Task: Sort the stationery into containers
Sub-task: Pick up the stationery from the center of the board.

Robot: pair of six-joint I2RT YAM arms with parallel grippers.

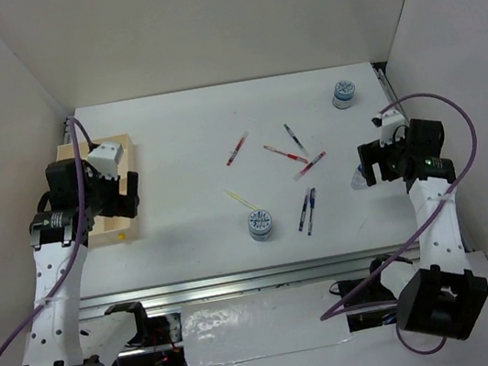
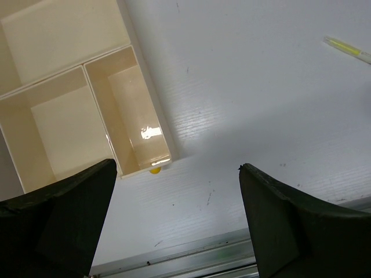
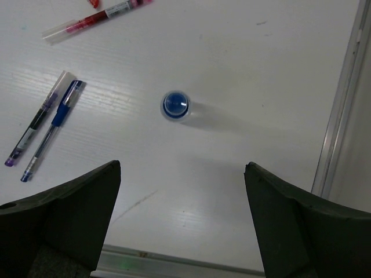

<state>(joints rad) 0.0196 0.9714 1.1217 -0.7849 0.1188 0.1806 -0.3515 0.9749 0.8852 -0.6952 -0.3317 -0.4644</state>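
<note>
The wooden tray [image 1: 126, 149] lies at the table's left edge, partly under my left arm; its compartments [image 2: 130, 58] show nothing inside. My left gripper [image 2: 177, 167] hangs open over bare table just right of the tray's near corner. Pens lie scattered mid-table: red ones [image 1: 238, 148], a yellow one [image 1: 242, 199] and three dark ones [image 1: 308, 210]. One patterned roll [image 1: 260, 224] sits near the middle, another [image 1: 343, 93] far right. My right gripper [image 3: 182, 165] is open above the table, with the blue-capped bottle [image 3: 175, 106] upright a little beyond its fingertips.
A small yellow bit [image 2: 155, 170] pokes out under the tray's near corner. A metal rail [image 3: 339, 116] borders the table to the right of the bottle, and another rail [image 2: 191, 255] runs along the near edge. White walls enclose the table.
</note>
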